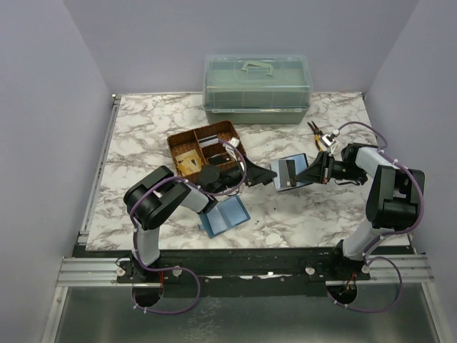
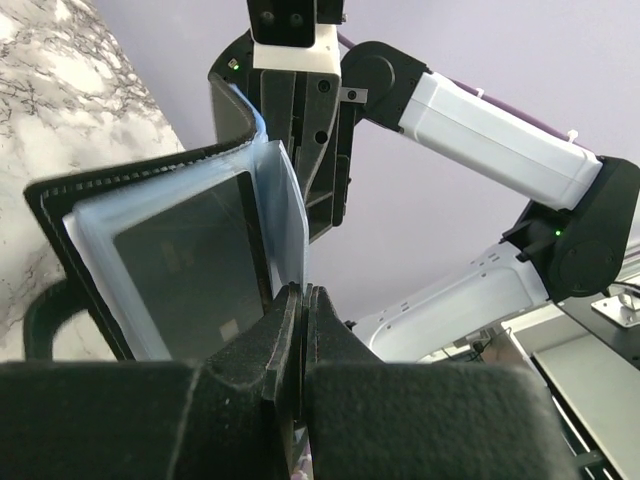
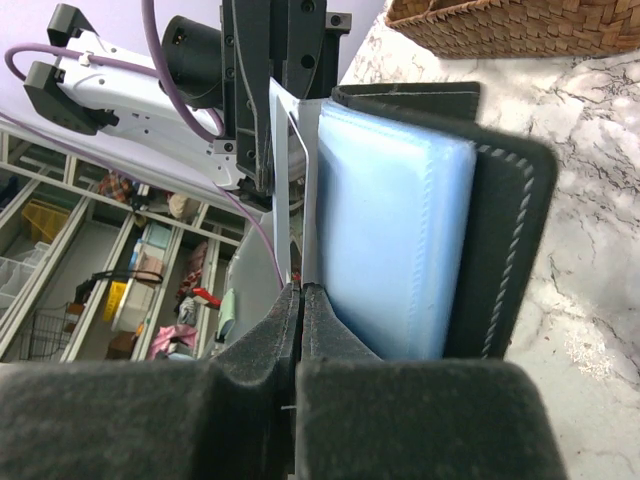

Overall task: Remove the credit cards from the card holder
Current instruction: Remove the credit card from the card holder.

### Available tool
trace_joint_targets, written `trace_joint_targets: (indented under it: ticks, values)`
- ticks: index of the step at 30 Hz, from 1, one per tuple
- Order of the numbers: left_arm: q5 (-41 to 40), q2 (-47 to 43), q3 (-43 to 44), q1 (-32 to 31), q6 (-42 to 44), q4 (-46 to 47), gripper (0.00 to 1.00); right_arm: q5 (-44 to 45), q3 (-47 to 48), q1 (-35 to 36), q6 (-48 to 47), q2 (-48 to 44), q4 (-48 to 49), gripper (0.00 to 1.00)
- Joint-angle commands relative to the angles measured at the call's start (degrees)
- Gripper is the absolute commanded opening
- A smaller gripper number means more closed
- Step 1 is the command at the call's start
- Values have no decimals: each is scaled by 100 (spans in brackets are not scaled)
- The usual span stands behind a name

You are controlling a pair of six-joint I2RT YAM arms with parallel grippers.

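Above the table (image 1: 143, 143), 2 claws (image 1: 270, 174) (image 1: 304, 176) pinch card holder (image 1: 286, 174).

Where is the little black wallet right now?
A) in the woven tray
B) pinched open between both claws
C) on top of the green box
B: the left gripper and right gripper are each shut on an edge of the open card holder.

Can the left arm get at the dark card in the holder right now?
Probably not yet: the left tool is shut on a leaf of the card holder, and the dark card sits inside a clear sleeve. It would have to let go first.
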Motion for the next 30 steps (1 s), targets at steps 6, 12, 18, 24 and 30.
trace_joint_targets:
  ticks: [6, 12, 18, 24, 30]
  values:
    - [166, -26, 150, 35, -150, 803, 3, -334, 54, -70, 93, -142, 220, 0]
    - [212, -72, -94, 109, -151, 811, 1, -345, 130, -263, -319, -26, -174, 0]
    - [184, -152, -242, 139, -70, 789, 0, -341, 113, -259, -320, -69, -149, 0]
    - [159, -331, -534, 258, 60, 599, 0, -306, 103, -265, -313, -109, -123, 0]
    - [165, -518, -750, 348, 110, 537, 0, -265, 94, -266, -320, -89, -87, 0]
